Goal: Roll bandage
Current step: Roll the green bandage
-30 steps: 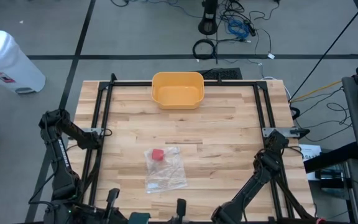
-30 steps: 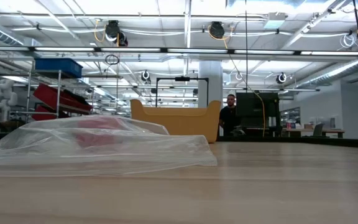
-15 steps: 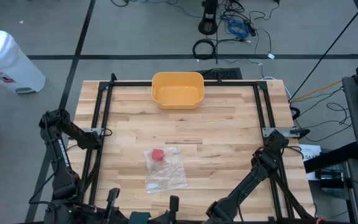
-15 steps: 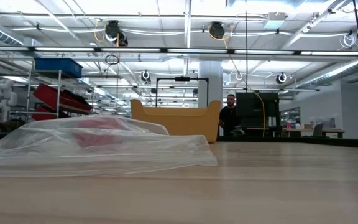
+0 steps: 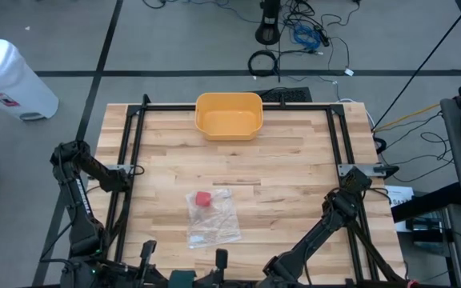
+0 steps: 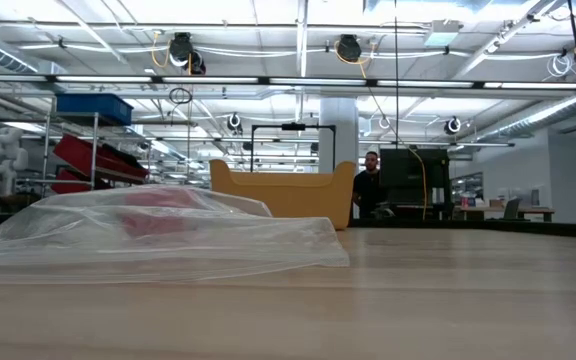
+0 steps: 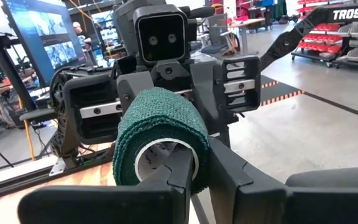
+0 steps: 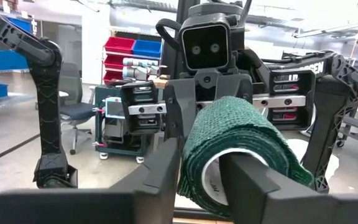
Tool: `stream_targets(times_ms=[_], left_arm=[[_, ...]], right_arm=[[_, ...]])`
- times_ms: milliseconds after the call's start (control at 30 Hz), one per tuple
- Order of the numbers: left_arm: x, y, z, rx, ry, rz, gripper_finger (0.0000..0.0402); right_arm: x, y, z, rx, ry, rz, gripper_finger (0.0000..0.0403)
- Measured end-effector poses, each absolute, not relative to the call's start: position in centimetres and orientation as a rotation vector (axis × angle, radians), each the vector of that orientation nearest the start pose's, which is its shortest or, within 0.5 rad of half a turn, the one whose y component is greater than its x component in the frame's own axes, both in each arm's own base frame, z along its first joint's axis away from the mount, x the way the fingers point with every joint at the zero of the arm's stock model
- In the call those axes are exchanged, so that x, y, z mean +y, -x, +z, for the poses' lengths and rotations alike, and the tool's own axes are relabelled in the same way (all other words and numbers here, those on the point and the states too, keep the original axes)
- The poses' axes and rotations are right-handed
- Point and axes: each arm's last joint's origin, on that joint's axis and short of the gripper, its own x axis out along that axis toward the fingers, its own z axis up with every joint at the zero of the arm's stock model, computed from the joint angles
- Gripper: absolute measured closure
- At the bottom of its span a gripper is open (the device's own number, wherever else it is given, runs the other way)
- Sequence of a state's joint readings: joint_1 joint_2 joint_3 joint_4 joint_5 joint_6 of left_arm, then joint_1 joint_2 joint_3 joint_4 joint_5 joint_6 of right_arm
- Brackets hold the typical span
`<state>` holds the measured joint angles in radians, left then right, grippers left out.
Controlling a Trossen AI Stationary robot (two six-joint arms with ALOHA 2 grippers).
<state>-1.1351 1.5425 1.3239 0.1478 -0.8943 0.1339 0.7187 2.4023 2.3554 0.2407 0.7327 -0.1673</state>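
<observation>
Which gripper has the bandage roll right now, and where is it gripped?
The dark green bandage roll sits between both grippers: the left gripper is shut on its rim, one finger inside the core; the right gripper has one finger inside the other end.

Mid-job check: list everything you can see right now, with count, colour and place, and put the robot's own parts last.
bandage roll: one, dark green, held between both grippers at the table's near edge
plastic bag: one, clear, table middle, near side, red item inside
bin: one, yellow, table's far edge
table: one, light wood
container: one, white, floor left of table
left gripper: one, dark, shut on the roll's wall
right gripper: one, dark, one finger inside the core
</observation>
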Motion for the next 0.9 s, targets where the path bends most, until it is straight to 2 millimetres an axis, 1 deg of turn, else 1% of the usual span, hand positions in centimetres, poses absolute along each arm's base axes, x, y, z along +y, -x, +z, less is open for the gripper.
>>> stream_targets(times_ms=[200, 333, 433, 600, 700, 800, 900], left_arm=[[-30.8, -16.8, 36.7, 0.024, -0.170, -0.243, 0.0363], [-30.9, -16.7, 36.7, 0.023, -0.169, -0.248, 0.0360], [-31.0, -16.5, 36.7, 0.024, -0.161, -0.254, 0.0341], [-31.2, -16.1, 36.7, 0.024, -0.140, -0.266, 0.0288], [-31.4, -15.7, 36.7, 0.023, -0.139, -0.278, 0.0264], [-31.7, -15.0, 36.7, 0.022, -0.139, -0.295, 0.0250], [-32.1, -14.1, 36.7, 0.021, -0.144, -0.306, 0.0247]], right_arm=[[34.6, -42.8, 34.7, -0.144, 0.047, -0.028, 0.0366], [34.6, -42.8, 34.7, -0.144, 0.063, -0.029, 0.0391], [34.6, -42.8, 34.7, -0.144, 0.065, -0.031, 0.0389], [34.5, -42.8, 34.7, -0.143, 0.065, -0.037, 0.0381], [34.7, -42.7, 34.7, -0.143, 0.069, -0.034, 0.0381], [35.1, -42.4, 34.7, -0.140, 0.084, -0.028, 0.0381], [35.6, -41.6, 34.9, -0.130, 0.100, -0.068, 0.0381]])
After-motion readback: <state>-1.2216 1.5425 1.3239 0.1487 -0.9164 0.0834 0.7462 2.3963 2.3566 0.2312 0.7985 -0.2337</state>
